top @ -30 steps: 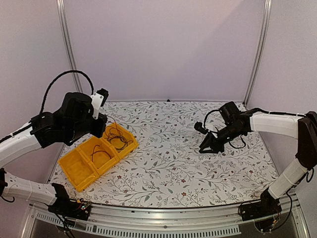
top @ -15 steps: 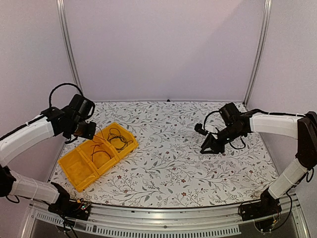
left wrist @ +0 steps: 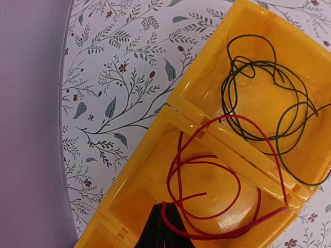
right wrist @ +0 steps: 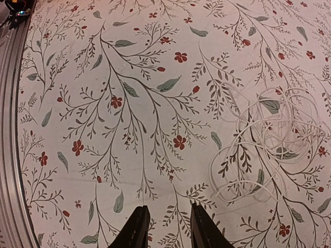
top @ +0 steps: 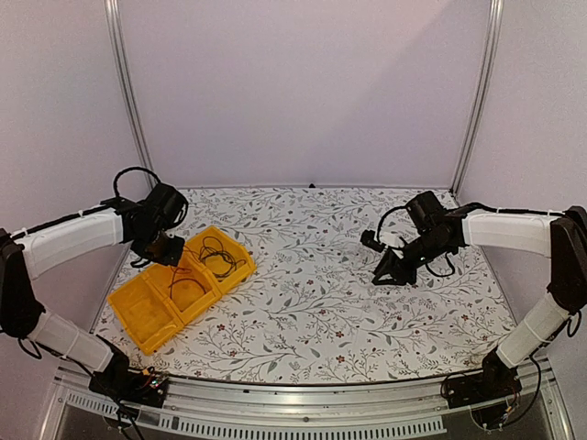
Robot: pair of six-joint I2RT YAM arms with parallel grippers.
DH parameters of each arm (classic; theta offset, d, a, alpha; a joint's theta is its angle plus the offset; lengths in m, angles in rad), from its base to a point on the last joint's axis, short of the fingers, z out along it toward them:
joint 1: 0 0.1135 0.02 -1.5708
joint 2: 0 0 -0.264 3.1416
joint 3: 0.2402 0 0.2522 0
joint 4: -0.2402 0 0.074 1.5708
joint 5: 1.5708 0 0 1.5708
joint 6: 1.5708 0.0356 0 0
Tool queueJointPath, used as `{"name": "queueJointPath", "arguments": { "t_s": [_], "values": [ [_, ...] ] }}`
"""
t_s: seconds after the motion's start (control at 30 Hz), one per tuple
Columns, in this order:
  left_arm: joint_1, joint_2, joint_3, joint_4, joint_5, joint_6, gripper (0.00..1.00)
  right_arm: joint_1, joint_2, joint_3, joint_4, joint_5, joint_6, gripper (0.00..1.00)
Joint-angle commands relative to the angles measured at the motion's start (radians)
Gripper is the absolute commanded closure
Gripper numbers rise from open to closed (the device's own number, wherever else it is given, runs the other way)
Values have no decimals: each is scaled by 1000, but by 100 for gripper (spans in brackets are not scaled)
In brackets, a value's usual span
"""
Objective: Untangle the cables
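Pinching red cable (left wrist: 240,117) in bin's (left wrist: 139,191) middle compartment, left gripper (left wrist: 161,219) should pull its loop off the divider (left wrist: 232,151), clear of black cable (left wrist: 229,88), before release; right gripper (right wrist: 165,225) parted, empty, near white cable (right wrist: 269,129).

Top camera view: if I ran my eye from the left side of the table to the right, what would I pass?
Yellow bin, its leftmost compartment empty → red cable → dark cable → bare flowered table → right hand. The left hand overlaps the bin, so I leave it out of the order.
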Motion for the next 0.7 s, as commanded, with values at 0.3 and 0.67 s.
{"name": "queueJointPath", "arguments": {
  "t_s": [0.3,0.67],
  "values": [
    [41,-110,83,-216,119,-127,100,11,3,-6,16,29,-15,68],
    [53,36,15,-261,162,-178,81,15,9,-7,16,39,-16,68]
  ]
}}
